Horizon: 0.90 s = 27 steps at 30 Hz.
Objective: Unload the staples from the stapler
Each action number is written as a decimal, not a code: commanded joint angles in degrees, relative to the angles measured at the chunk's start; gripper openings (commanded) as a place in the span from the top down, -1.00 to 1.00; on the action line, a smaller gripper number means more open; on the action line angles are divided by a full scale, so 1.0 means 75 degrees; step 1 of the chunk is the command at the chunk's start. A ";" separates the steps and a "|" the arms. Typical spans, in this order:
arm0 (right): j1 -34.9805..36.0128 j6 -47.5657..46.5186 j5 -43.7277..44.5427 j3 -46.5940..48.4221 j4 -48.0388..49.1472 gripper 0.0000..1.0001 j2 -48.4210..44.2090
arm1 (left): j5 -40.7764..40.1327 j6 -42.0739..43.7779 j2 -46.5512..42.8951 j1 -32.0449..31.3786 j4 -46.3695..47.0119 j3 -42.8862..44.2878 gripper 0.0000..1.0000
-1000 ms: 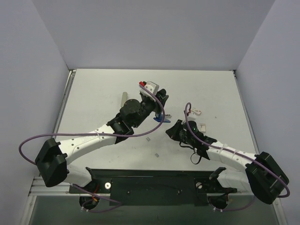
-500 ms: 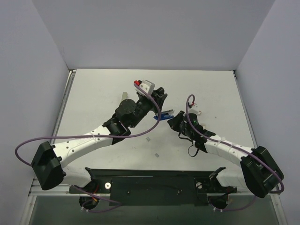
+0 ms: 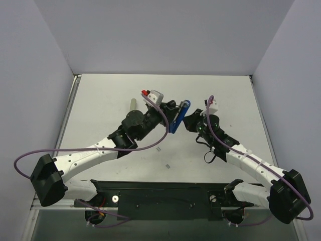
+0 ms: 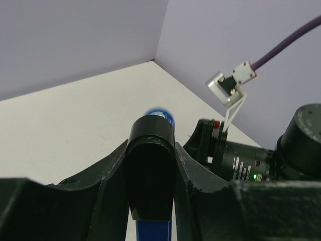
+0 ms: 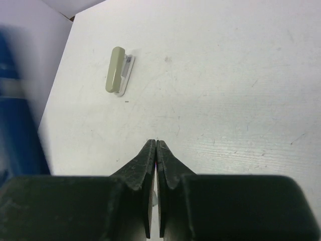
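Observation:
My left gripper (image 3: 175,119) is shut on the blue and black stapler (image 3: 181,112) and holds it tilted above the table. In the left wrist view the stapler (image 4: 150,175) sits clamped between my left gripper's (image 4: 151,150) jaws. My right gripper (image 3: 191,120) is shut just right of the stapler's middle. In the right wrist view my right gripper (image 5: 156,144) has its tips touching, and the stapler (image 5: 16,120) is a blue blur at the left edge. Two tiny pale staples (image 3: 158,148) lie on the table, the second (image 3: 167,166) nearer the bases.
An olive-green stapler (image 3: 133,105) lies on the table left of my left gripper, and also shows in the right wrist view (image 5: 119,70). Grey walls enclose the white table (image 3: 235,100) on three sides.
My left gripper has kept hold of the blue stapler and tilted it up on end. My right arm has swung up the table and to the right, its gripper now beside the stapler's middle.

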 commanded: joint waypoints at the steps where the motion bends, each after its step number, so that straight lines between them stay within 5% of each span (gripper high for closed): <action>1: 0.0092 -0.0606 -0.0199 0.0444 -0.0096 1.00 -0.0471 | 0.0485 -0.0526 -0.0108 -0.0033 0.0536 -0.0067 1.00; 15: 0.0479 -0.1767 -0.0256 0.0444 -0.1982 1.00 -0.2005 | 0.1505 -0.0609 -0.0365 0.0025 0.0547 -0.0723 1.00; 27: 0.0491 -0.2423 -0.1944 -0.0083 -0.3809 1.00 -0.3752 | 0.4246 -0.0725 -0.1196 0.0025 0.0595 -0.1368 1.00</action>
